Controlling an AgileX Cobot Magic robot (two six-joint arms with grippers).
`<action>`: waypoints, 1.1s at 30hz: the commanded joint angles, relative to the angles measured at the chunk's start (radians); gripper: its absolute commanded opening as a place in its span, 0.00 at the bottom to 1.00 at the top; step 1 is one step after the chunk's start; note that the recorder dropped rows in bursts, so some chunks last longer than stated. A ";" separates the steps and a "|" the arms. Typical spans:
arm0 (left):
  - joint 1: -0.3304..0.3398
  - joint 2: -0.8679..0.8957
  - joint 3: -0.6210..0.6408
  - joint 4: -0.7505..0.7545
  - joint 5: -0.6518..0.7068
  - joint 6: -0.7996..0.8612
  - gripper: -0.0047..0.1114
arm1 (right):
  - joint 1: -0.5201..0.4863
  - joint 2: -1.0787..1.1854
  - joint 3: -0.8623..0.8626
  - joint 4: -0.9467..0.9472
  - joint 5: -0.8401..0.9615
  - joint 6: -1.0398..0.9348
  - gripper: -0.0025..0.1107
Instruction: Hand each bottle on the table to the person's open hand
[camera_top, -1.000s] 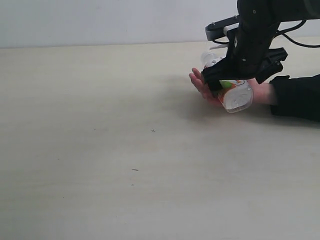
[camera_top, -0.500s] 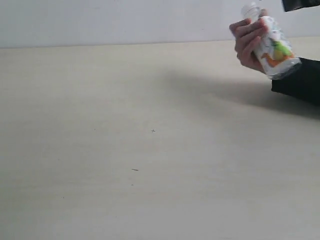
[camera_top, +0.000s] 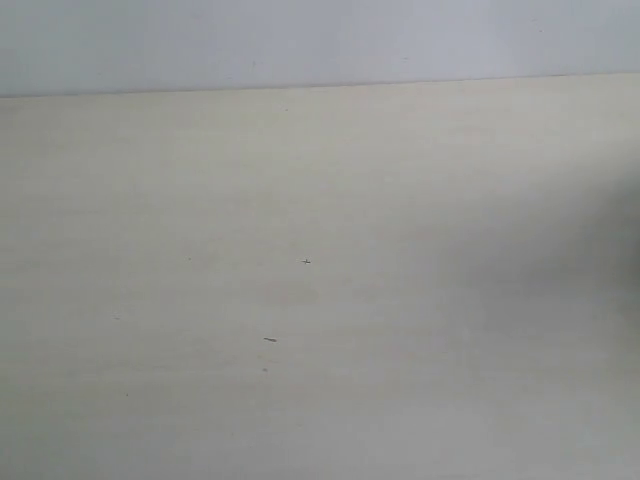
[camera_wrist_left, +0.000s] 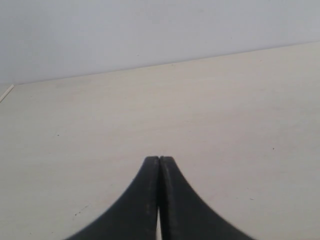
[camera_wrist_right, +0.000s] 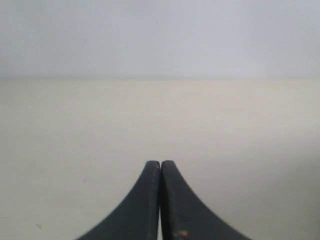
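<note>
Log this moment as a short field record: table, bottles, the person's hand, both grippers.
table: pale wood-grain, a few dark specks
bottles: none visible in any view
person's open hand: not in view
left gripper: shut, holding nothing
right gripper: shut, holding nothing
arms in exterior view: none visible
backdrop: plain pale wall

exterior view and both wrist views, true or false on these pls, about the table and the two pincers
1. The left pincer and the right pincer are both shut. True.
2. The right pincer grips a bottle. False: its jaws meet with nothing between them.
3. A few small dark specks mark the table. True.
4. An open hand rests palm up on the table in the exterior view. False: none shows there.
</note>
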 joint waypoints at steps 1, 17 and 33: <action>0.000 -0.006 -0.001 -0.003 -0.004 -0.003 0.05 | -0.002 -0.152 0.021 -0.031 -0.064 0.003 0.02; 0.000 -0.006 -0.001 -0.003 -0.004 -0.003 0.05 | -0.002 -0.241 0.037 -0.067 -0.097 0.003 0.02; 0.043 -0.006 -0.001 -0.003 -0.004 -0.003 0.05 | -0.372 -0.241 0.433 -0.225 -0.528 0.014 0.02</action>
